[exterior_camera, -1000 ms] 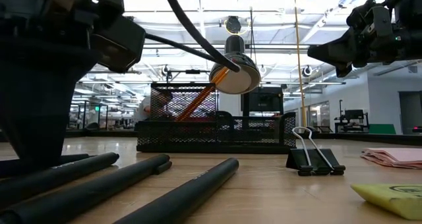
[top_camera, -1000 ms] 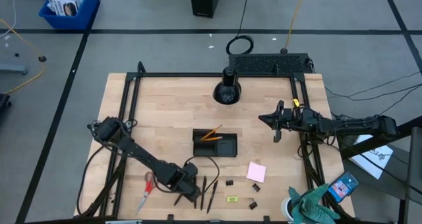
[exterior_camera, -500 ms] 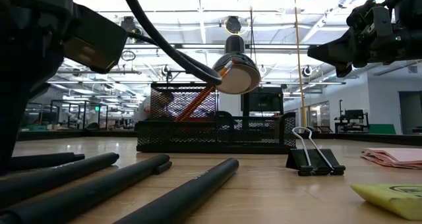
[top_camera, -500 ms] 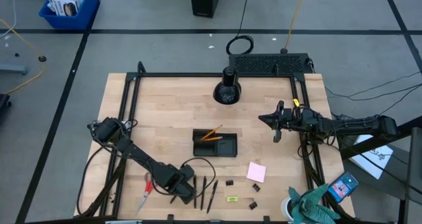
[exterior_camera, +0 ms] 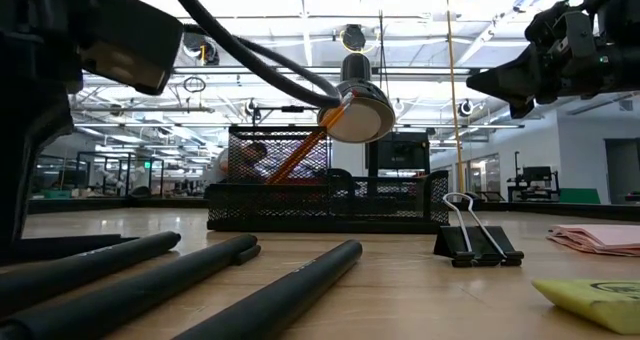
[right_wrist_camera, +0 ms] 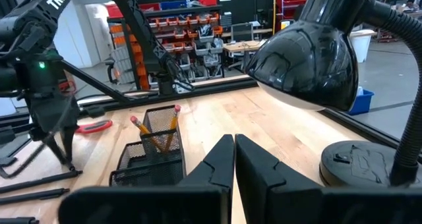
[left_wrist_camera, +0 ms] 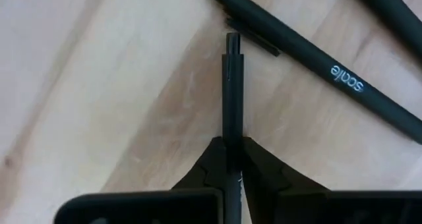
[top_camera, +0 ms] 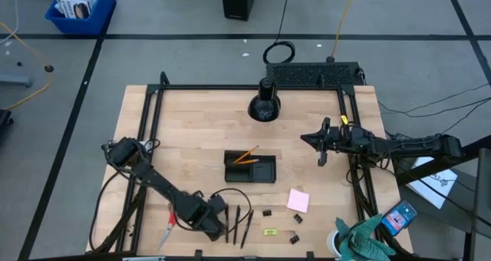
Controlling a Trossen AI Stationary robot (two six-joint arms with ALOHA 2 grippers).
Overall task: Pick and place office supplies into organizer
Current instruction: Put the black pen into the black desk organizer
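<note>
My left gripper (top_camera: 219,229) sits low near the table's near edge, shut on a dark pen (left_wrist_camera: 231,85). Two more dark pens (top_camera: 238,215) (top_camera: 247,229) lie flat just right of it, and the red-handled scissors (top_camera: 170,219) lie to its left. The black organizer (top_camera: 261,170) stands mid-table with orange pencils (top_camera: 245,155) leaning in one compartment. The pink sticky pad (top_camera: 298,200), binder clips (top_camera: 267,213) and a yellow-green piece (top_camera: 269,232) lie on the wood. My right gripper (top_camera: 322,144) hangs shut above the right side, touching nothing. My left gripper pinches the dark pen between its two fingers, gripping the shaft (left_wrist_camera: 231,128) with the pen running along the fingers and sticking out ahead of them. The fingers hide the pen's rear end. Its free tip (left_wrist_camera: 232,41) reaches a neighbouring pen's clip; lifted or resting, I cannot tell.
A black cone-shaded desk lamp (top_camera: 264,104) stands at the far edge, its head seen close in the right wrist view (right_wrist_camera: 310,59). A blue phone (top_camera: 400,217) and teal potted plant sit at the near right corner. Bare wood lies between the organizer and the left frame rail.
My left gripper has hardly moved from its place, but has closed on the dark pen. The right arm has kept still.
</note>
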